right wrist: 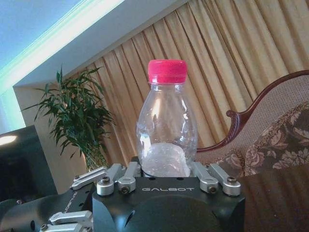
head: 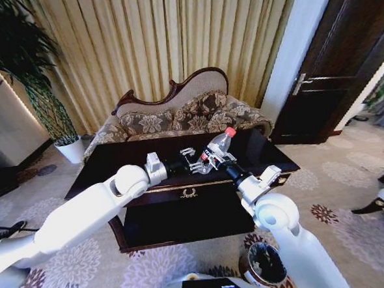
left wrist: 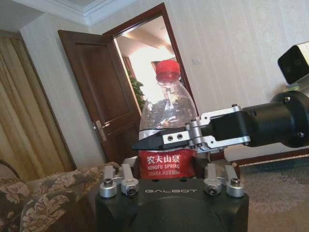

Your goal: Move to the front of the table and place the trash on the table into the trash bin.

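Can't really see the bottle's (right wrist: 166, 128) lower half from my right wrist cam, the gripper body hides it. On the head cam the trash bin (head: 268, 263) is partly behind my right arm. Other litter on the table (head: 121, 155)? None that I can see.

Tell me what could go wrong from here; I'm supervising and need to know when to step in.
1. The right gripper holds the bottle tilted above the table by its smooth clear body; it might slip.
2. The left gripper sits right beside the bottle, so the two grippers could knock together.
3. The bin stands low on the floor close to the robot; a drop could miss.
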Available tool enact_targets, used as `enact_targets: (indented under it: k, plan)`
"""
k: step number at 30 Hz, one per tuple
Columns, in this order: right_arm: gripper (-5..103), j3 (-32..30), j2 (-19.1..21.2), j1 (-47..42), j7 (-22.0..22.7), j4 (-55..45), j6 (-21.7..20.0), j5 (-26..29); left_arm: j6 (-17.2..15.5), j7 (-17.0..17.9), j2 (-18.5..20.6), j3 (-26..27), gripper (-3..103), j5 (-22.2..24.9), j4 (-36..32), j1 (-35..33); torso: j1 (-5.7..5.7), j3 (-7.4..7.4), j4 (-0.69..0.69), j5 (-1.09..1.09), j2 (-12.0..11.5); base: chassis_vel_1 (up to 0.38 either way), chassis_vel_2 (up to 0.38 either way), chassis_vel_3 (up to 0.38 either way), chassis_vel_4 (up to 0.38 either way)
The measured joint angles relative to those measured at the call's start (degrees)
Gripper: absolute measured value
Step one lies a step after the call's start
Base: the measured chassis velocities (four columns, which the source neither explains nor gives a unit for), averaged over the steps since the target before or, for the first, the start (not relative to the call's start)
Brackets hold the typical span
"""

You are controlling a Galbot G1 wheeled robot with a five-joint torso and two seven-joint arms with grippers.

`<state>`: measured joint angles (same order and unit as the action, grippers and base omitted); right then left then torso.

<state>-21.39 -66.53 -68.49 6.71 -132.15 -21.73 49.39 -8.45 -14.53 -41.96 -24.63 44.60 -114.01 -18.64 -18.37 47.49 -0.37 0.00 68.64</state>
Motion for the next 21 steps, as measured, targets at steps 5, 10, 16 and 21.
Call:
enact_targets:
  k: [5, 10, 16, 21]
  plan:
    - [27, 0.1, -0.1, -0.1, -0.1, 0.0, 0.0, 0.0, -0.1, 0.2, 0.4, 0.2, 76, 0.0, -0.1, -0.2, 0.0, 0.0, 0.0, 0.0, 0.0, 0.0, 0.0, 0.0, 0.0]
    - [26, -0.1, -0.2, 0.0, -0.1, 0.3, 0.0, 0.0, -0.3, 0.4, 0.7, 1.3, 96, 0.0, -0.6, -0.8, 0.0, 0.0, 0.0, 0.0, 0.0, 0.0, 0.0, 0.0, 0.0]
    - [26, -0.7, -0.3, 0.2, -0.1, 0.5, 0.0, 0.1, -0.5, 1.0, 1.5, 3.9, 100, 0.5, -1.8, -2.6, 0.0, 0.0, -0.01, 0.0, 0.0, 0.0, 0.0, 0.0, 0.0]
    - [26, -1.6, -0.4, 0.7, 0.0, 0.8, 0.4, 0.2, -1.8, 3.0, 4.5, 8.6, 100, 5.0, -5.6, -6.8, 0.0, 0.0, -0.01, 0.0, 0.0, 0.0, 0.0, 0.0, 0.0]
